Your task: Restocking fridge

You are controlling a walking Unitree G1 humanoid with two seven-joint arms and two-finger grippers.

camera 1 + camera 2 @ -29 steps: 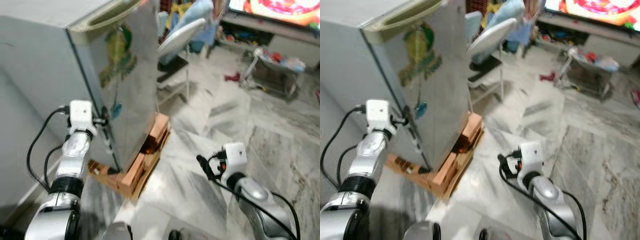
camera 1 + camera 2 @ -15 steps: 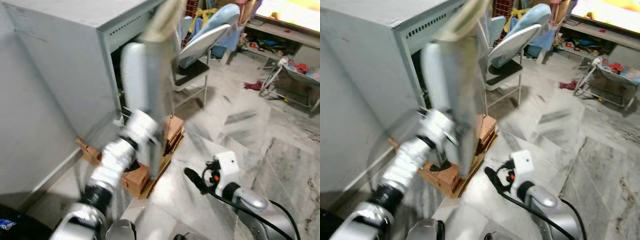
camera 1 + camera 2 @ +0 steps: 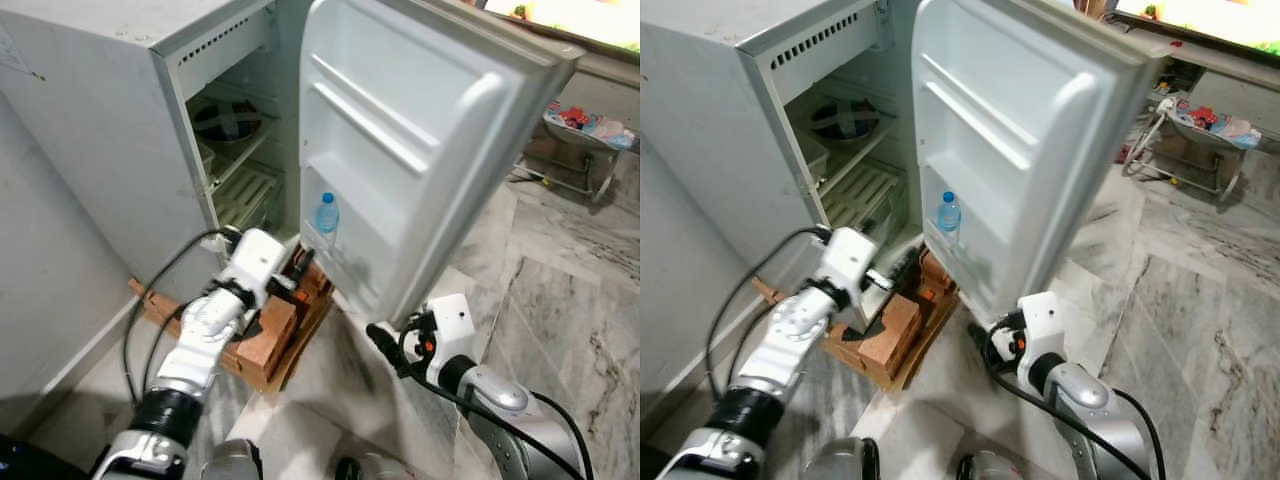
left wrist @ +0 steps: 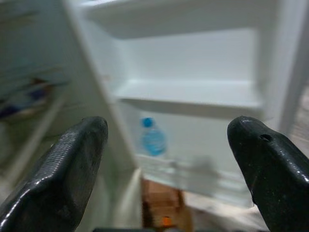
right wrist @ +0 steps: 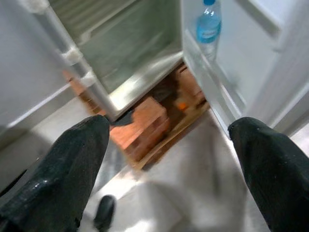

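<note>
The grey fridge (image 3: 120,110) stands with its door (image 3: 420,150) swung wide. Its white inner side faces me. One clear water bottle with a blue cap (image 3: 327,213) stands in the lowest door shelf. Inside are wire shelves (image 3: 245,190) and a dark round thing (image 3: 228,118) on the upper one. My left gripper (image 3: 293,272) is open, low at the cabinet's front, just below the bottle (image 4: 153,137). My right gripper (image 3: 385,345) is open near the floor under the door's outer edge, and the bottle (image 5: 208,24) lies ahead of it.
The fridge rests on bricks and a wooden pallet (image 3: 270,335). A pale wall runs along its left side. Grey marble floor (image 3: 560,300) spreads to the right. A low rack with clutter (image 3: 585,125) stands at the back right.
The fridge door has gone from shut to wide open. My left gripper has moved from the door's edge to the cabinet's lower front. The camera has also shifted.
</note>
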